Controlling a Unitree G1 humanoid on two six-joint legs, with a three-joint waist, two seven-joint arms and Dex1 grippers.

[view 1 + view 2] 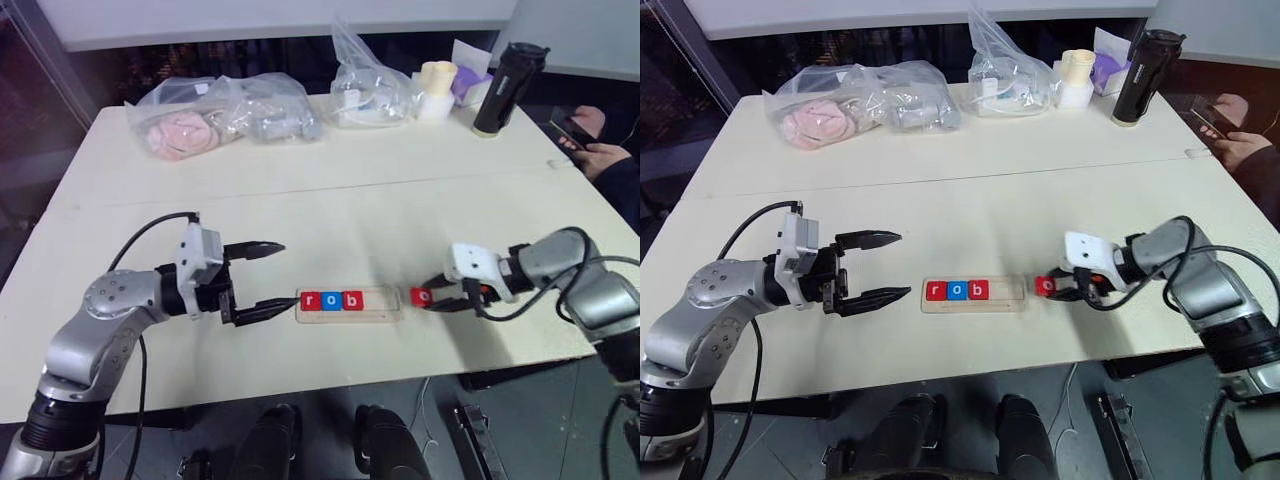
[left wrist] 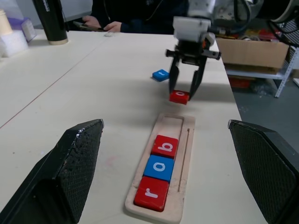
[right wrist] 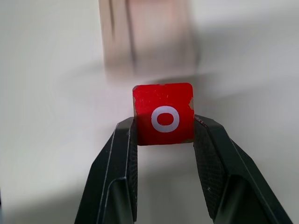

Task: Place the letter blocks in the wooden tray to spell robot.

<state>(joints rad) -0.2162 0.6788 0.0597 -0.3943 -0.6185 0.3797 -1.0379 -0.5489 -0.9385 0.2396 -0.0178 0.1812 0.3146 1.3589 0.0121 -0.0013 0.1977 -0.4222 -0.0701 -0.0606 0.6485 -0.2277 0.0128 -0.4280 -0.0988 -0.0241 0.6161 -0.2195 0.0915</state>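
Pinching square red "o" block (image 3: 163, 113), right end effector (image 3: 163, 140).

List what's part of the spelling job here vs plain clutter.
Job: wooden tray holding r, o, b; red o block in right gripper; blue block on table.

Clutter: plastic bags, black tumbler, cups.

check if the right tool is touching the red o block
Touching. The right wrist view shows the right tool with both fingers pressed against the sides of the red o block.
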